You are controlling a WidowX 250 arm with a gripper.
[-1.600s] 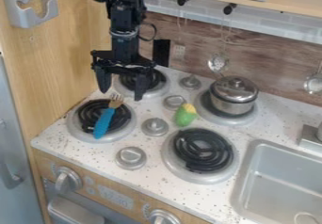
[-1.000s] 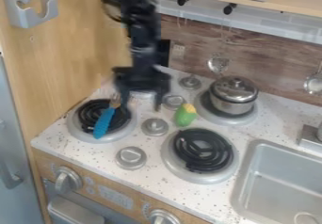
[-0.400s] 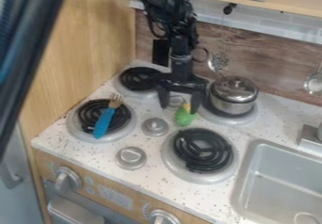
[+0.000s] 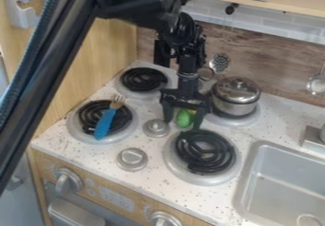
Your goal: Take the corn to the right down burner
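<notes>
Over the worktop (image 4: 152,183), centre of the stove area: claw (image 4: 183,124) hanging downward, fingers spread, one to each side of the green toy corn (image 4: 185,118). Contact with the corn: cannot tell. Corn position: just behind the lower right burner (image 4: 204,151), not on its coil.

Next outward: a grey knob (image 4: 156,128) left of the claw and another (image 4: 132,159) nearer the front edge. Lidded metal pot (image 4: 234,105) on the upper right burner, near the claw. Upper left burner (image 4: 143,79) with dark coil; lower left burner (image 4: 92,107) carries a blue-handled fork (image 4: 105,124), laid slantwise.

Surface: white, dark speckles. Grey sink (image 4: 279,187) set into it at right. Below the front edge, wood-look panel with two dials (image 4: 66,181).

Surroundings: pale wood side wall (image 4: 108,54) at left; plank-patterned backsplash (image 4: 273,68) behind, light brick pattern (image 4: 279,32) above, then a wooden shelf (image 4: 298,9). Slotted spoon (image 4: 219,62) hangs behind the pot; ladle (image 4: 317,84) hangs farther right.
</notes>
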